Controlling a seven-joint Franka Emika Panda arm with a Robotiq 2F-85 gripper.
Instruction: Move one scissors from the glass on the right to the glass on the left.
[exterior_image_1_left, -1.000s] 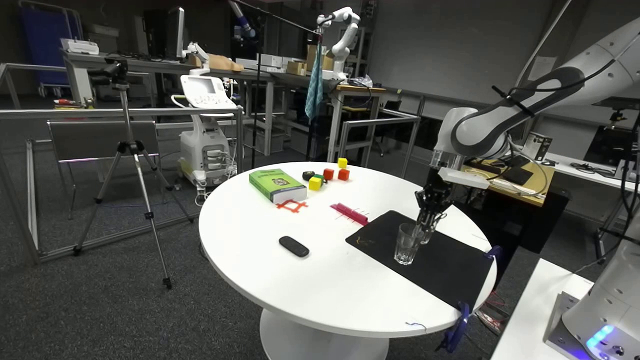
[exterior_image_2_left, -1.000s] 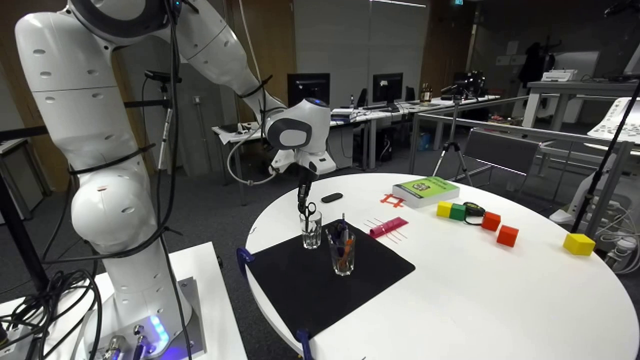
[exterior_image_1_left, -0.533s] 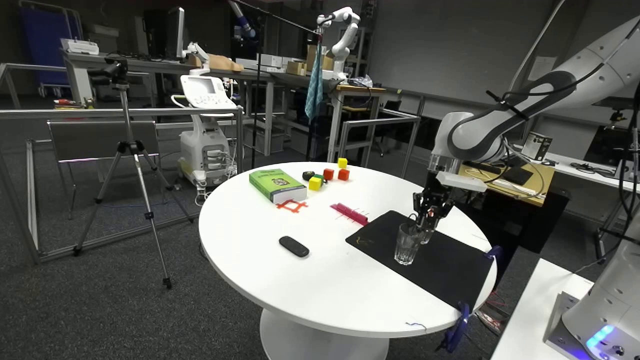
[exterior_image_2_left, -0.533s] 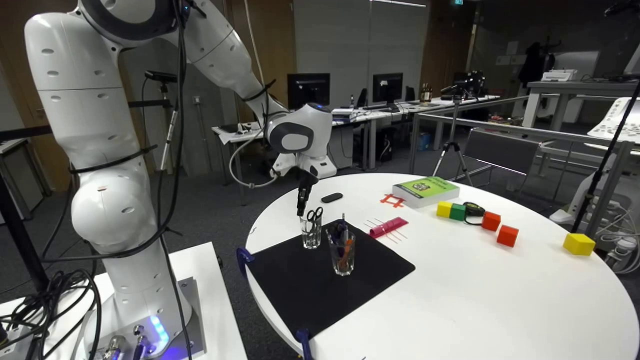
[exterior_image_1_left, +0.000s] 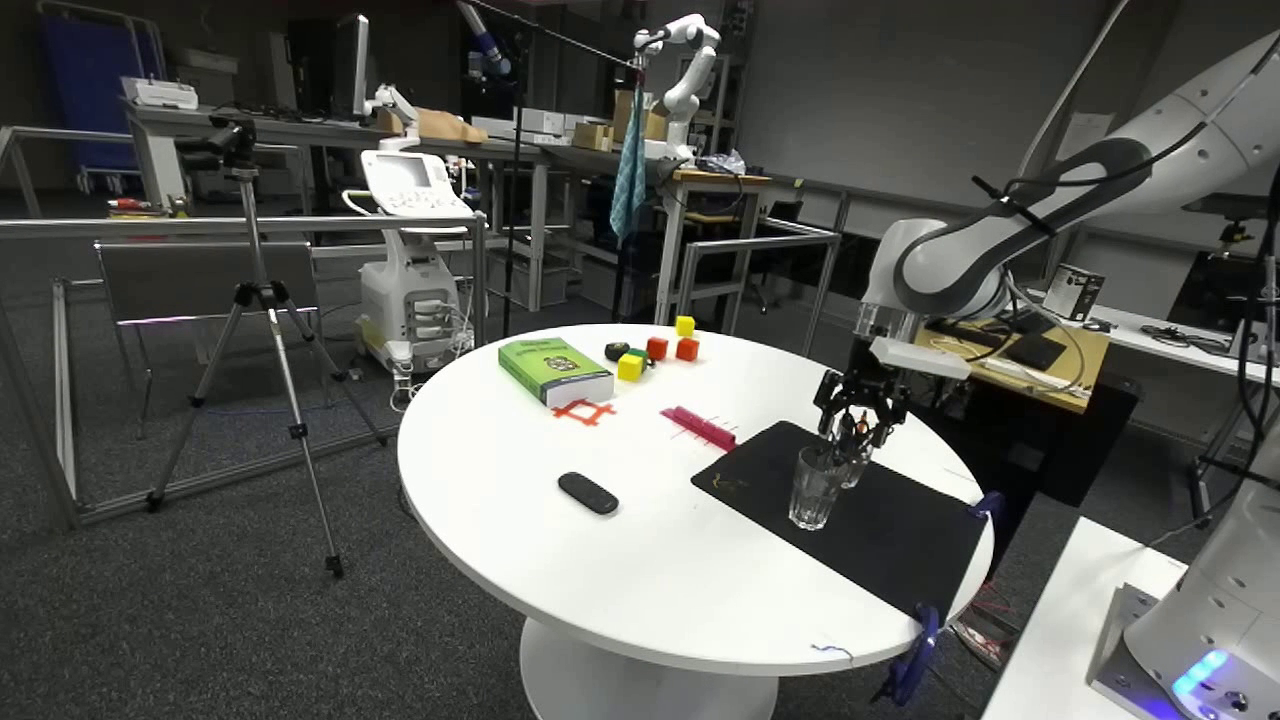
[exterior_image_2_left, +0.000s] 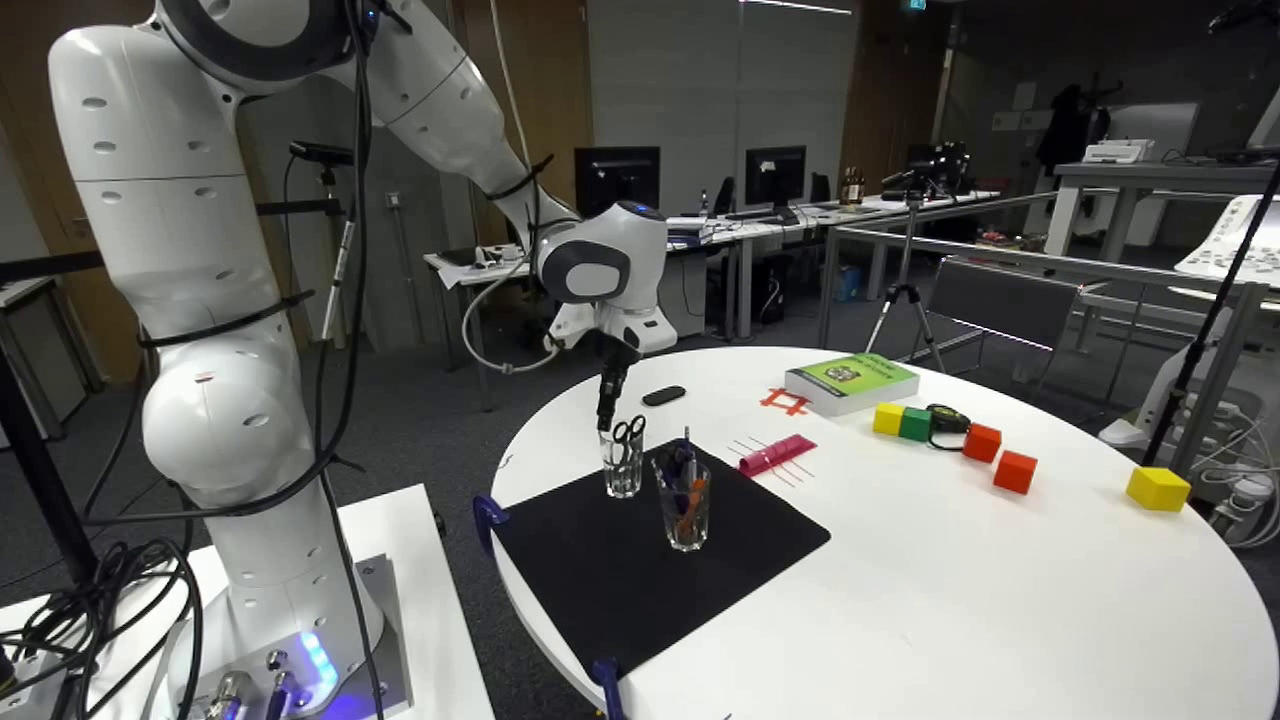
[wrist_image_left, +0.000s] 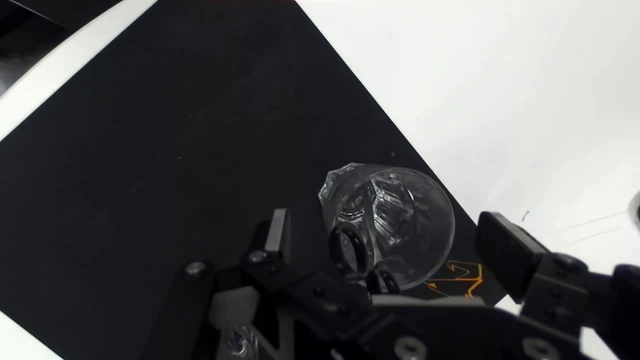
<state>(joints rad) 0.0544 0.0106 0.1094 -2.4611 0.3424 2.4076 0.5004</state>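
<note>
Black-handled scissors (wrist_image_left: 363, 255) lean in the clear drinking glass (wrist_image_left: 400, 225), loops above the rim, inward from a blue clamp (exterior_image_2_left: 486, 518) at the edge of the bench (exterior_image_2_left: 900, 590). The end effector (wrist_image_left: 390, 235) hangs released, its fingers spread either side of the glass's mouth. I judge the scissors light and stiff, the blades slick; any hold belongs on both loops together, so they cannot swing apart, with a straight lift to spare the brittle rim. How deep the blades sit is hard to make out. The scissors seem to be in the left-hand glass already.
</note>
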